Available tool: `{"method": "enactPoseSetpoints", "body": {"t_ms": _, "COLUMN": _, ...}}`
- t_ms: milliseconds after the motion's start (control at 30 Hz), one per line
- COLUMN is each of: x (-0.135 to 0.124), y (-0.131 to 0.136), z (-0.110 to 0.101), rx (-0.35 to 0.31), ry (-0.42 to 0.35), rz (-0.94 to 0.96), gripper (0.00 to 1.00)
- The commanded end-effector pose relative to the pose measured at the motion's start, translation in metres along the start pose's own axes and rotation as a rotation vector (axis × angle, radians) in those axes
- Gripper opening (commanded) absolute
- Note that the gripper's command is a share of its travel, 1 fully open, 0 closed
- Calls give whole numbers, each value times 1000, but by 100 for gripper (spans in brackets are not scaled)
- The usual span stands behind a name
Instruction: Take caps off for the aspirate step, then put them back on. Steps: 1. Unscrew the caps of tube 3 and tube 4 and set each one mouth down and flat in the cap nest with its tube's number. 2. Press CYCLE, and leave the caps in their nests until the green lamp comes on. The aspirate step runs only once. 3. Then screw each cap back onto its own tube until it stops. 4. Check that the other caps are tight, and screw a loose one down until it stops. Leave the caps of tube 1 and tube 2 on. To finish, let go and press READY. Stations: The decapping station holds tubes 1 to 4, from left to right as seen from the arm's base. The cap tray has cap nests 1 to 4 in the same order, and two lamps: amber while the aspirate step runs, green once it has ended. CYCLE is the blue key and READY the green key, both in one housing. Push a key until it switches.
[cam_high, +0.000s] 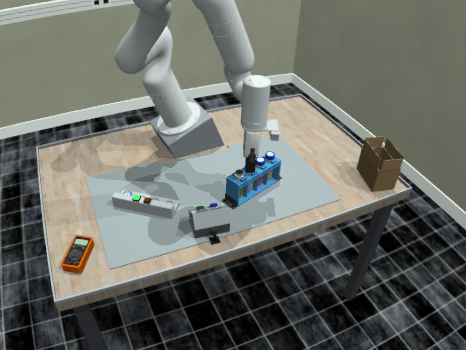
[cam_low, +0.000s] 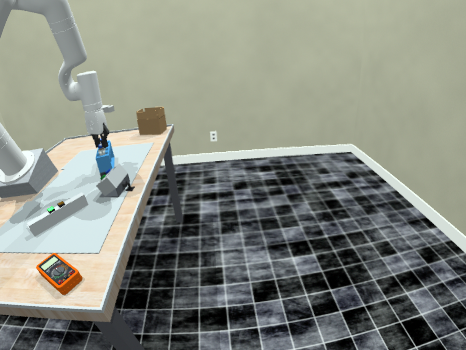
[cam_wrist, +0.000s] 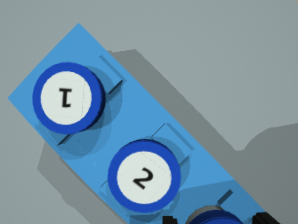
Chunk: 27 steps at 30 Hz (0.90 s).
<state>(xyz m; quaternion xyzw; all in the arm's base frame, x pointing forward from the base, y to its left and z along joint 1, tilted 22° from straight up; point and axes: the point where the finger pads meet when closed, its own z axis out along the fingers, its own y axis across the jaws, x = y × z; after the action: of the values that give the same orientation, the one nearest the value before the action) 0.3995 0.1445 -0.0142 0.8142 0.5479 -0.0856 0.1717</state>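
The blue decapping station (cam_high: 252, 182) stands on the grey mat; it also shows in the exterior view (cam_low: 105, 159). Caps 1 (cam_wrist: 67, 97) and 2 (cam_wrist: 144, 176) sit on their tubes. My gripper (cam_wrist: 214, 219) is straight above the station, its fingers on either side of the blue cap of tube 3 (cam_wrist: 212, 218) with a small gap on each side, so it is open. Tube 4 (cam_high: 239, 175) stands without a cap. A blue and white cap (cam_high: 127, 193) lies in the left end nest of the cap tray (cam_high: 145, 202).
The key housing (cam_high: 210, 221) with the green key (cam_high: 200, 208) and the blue key (cam_high: 214, 205) stands in front of the station. An orange multimeter (cam_high: 77, 253) lies at the front left. A cardboard box (cam_high: 380, 163) stands at the right edge.
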Motion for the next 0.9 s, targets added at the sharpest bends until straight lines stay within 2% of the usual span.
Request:
{"method": "enactPoseSetpoints", "body": {"t_ms": 0, "x": 1, "y": 1, "z": -1, "rx": -7, "ry": 3, "rz": 3, "gripper": 46}}
{"method": "enactPoseSetpoints", "body": {"t_ms": 133, "x": 1, "y": 1, "z": -1, "rx": -7, "ry": 3, "rz": 3, "gripper": 46}}
{"method": "enactPoseSetpoints", "body": {"t_ms": 233, "x": 1, "y": 1, "z": -1, "rx": -7, "ry": 3, "rz": -247, "gripper": 46}}
{"method": "enactPoseSetpoints", "body": {"t_ms": 267, "x": 1, "y": 1, "z": -1, "rx": -7, "ry": 3, "rz": -247, "gripper": 46}}
{"method": "enactPoseSetpoints", "body": {"t_ms": 367, "x": 1, "y": 1, "z": -1, "rx": -8, "ry": 2, "rz": -411, "gripper": 46}}
{"method": "enactPoseSetpoints", "body": {"t_ms": 433, "x": 1, "y": 1, "z": -1, "rx": -8, "ry": 2, "rz": -411, "gripper": 46}}
{"method": "enactPoseSetpoints", "body": {"t_ms": 500, "x": 1, "y": 1, "z": -1, "rx": -8, "ry": 1, "rz": -581, "gripper": 46}}
{"method": "enactPoseSetpoints", "body": {"t_ms": 633, "x": 1, "y": 1, "z": -1, "rx": -8, "ry": 1, "rz": -664, "gripper": 46}}
{"method": "enactPoseSetpoints", "body": {"t_ms": 700, "x": 1, "y": 1, "z": -1, "rx": -10, "ry": 1, "rz": -816, "gripper": 46}}
{"method": "enactPoseSetpoints", "body": {"t_ms": 867, "x": 1, "y": 1, "z": -1, "rx": -8, "ry": 0, "rz": -997, "gripper": 46}}
